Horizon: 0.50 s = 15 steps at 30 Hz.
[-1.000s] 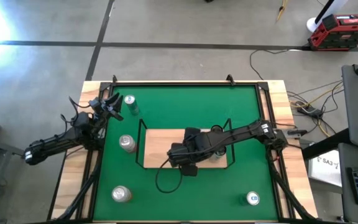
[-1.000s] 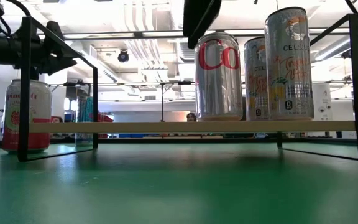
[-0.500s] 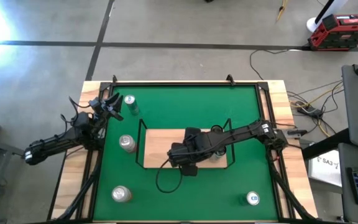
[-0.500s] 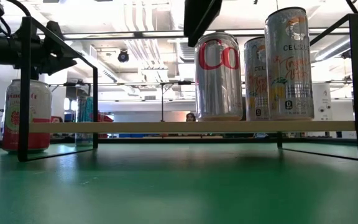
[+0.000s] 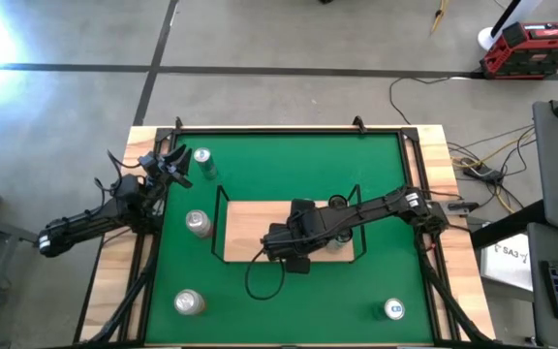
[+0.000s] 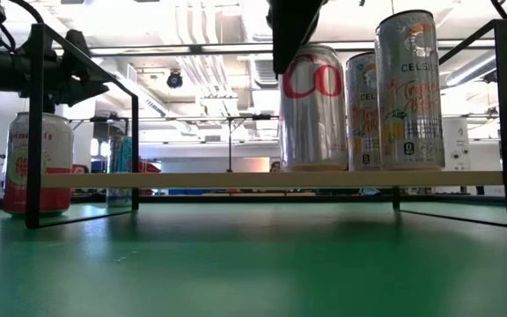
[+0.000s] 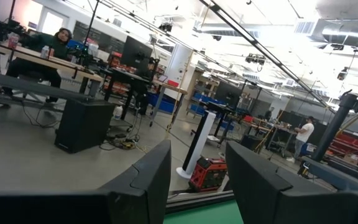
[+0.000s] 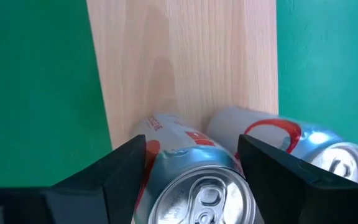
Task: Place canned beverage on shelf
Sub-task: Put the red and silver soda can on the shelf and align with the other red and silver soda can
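A silver can with red lettering (image 6: 313, 110) stands upright on the light-wood shelf (image 6: 192, 180), beside two taller printed cans (image 6: 405, 88). My right gripper (image 6: 296, 35) reaches down over the red-lettered can (image 8: 194, 186) at the shelf's near edge (image 5: 294, 254), its fingers closed in on the can's top part. The shelf board (image 8: 185, 62) runs on beyond the can. My left gripper (image 5: 175, 167) waits, partly open, above the table's far left corner, touching nothing (image 7: 197, 180). My right gripper has the red-lettered can's upper wall (image 8: 157, 155), just under the rim, between its two fingers (image 8: 117, 174). The fingers come from above and point down. The can stands upright with its bottom on the shelf board.
Loose cans stand on the green table: one at the far left (image 5: 202, 160), one left of the shelf (image 5: 198, 223), one at the near left (image 5: 189, 302), one at the near right (image 5: 393, 309). A black wire rail (image 6: 33, 123) edges the shelf. A neighbouring can (image 8: 316, 152) stands close to the held one.
My right gripper has shifted a little toward the table's right edge over the red-lettered can. The can still stands upright on the shelf.
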{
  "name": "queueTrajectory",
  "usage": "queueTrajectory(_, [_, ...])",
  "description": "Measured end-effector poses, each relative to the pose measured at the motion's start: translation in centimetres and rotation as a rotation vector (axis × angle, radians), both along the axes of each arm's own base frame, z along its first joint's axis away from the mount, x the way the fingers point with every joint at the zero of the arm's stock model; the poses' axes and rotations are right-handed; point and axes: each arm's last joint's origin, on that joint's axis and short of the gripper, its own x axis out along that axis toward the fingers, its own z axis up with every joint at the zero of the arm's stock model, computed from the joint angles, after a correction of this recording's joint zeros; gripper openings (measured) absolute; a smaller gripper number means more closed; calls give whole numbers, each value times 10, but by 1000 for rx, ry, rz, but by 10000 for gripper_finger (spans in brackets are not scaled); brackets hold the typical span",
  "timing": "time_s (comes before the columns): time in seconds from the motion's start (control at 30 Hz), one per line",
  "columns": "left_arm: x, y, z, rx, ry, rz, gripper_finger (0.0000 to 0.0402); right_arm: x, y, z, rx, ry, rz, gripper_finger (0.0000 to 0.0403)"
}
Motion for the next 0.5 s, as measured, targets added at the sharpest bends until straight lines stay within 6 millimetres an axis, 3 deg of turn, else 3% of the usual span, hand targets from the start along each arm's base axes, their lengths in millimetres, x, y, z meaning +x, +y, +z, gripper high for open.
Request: queueTrajectory(0.5, [0, 0, 0, 0, 0, 0, 137, 0, -3, 1, -12, 8, 5, 246])
